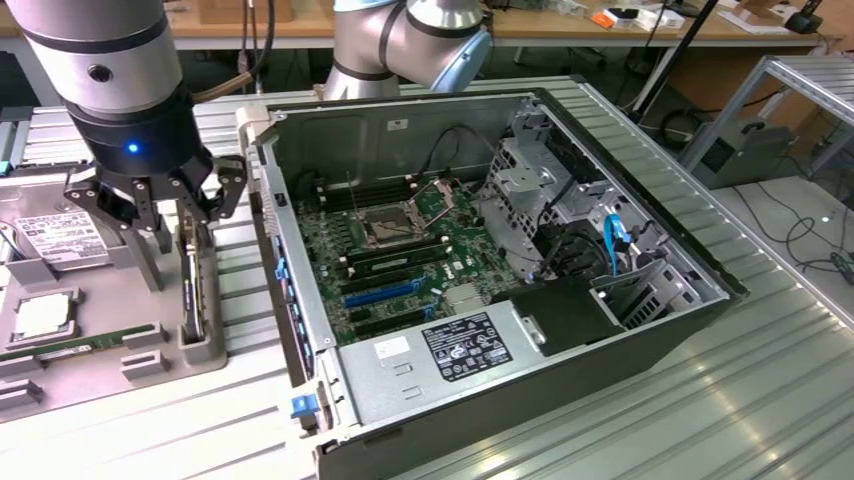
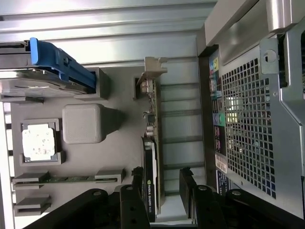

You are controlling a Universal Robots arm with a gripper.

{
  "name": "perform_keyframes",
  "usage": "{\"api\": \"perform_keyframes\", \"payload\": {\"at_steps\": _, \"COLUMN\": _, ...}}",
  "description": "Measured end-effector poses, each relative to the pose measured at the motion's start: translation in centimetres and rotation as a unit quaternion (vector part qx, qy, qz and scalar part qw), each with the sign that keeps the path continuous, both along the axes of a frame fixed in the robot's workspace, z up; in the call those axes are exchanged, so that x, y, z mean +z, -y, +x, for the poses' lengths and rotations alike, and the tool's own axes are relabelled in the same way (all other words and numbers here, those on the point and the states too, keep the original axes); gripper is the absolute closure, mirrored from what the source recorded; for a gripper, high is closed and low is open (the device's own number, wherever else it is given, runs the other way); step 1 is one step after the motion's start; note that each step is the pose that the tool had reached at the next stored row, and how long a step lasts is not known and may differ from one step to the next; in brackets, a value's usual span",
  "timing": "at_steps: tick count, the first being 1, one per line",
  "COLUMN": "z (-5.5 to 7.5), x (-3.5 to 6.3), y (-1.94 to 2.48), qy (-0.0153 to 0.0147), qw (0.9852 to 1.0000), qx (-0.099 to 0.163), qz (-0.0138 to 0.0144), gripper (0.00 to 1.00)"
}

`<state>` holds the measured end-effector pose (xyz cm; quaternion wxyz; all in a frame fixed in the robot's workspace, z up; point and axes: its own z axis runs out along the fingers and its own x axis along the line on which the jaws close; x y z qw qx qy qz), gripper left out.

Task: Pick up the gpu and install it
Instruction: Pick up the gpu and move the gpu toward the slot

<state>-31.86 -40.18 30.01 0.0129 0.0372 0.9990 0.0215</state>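
Note:
The gpu [image 1: 196, 290] stands on its edge in a slot of the grey holder tray [image 1: 80, 345], at the exterior view's left, beside the open computer case [image 1: 534, 330]. In the wrist view the gpu [image 2: 151, 143] shows as a thin dark card with its silvery-tan bracket [image 2: 153, 69] at the far end. My gripper [image 1: 167, 232] hangs just above the card's near end. It is open, and the black fingers [image 2: 138, 188] straddle the card's end without pressing on it. The card runs closer to one finger than the other. My gripper [image 2: 163, 185] holds nothing.
The holder tray also carries a hard drive [image 1: 60, 240] with a blue latch [image 2: 57, 62], a processor chip [image 2: 39, 141], a memory stick [image 2: 66, 179] and a grey block [image 2: 83, 123]. The case's rear wall [image 2: 248, 119] stands close beside the card. Blue slots [image 1: 374, 295] lie on the motherboard.

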Motion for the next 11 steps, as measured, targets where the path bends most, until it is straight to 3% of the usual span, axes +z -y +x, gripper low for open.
{"api": "perform_keyframes", "payload": {"at_steps": 11, "z": -0.3, "x": -1.38, "y": 0.13, "qy": -0.0003, "qw": 1.0, "qx": 0.002, "qz": 0.0, "gripper": 0.56}}
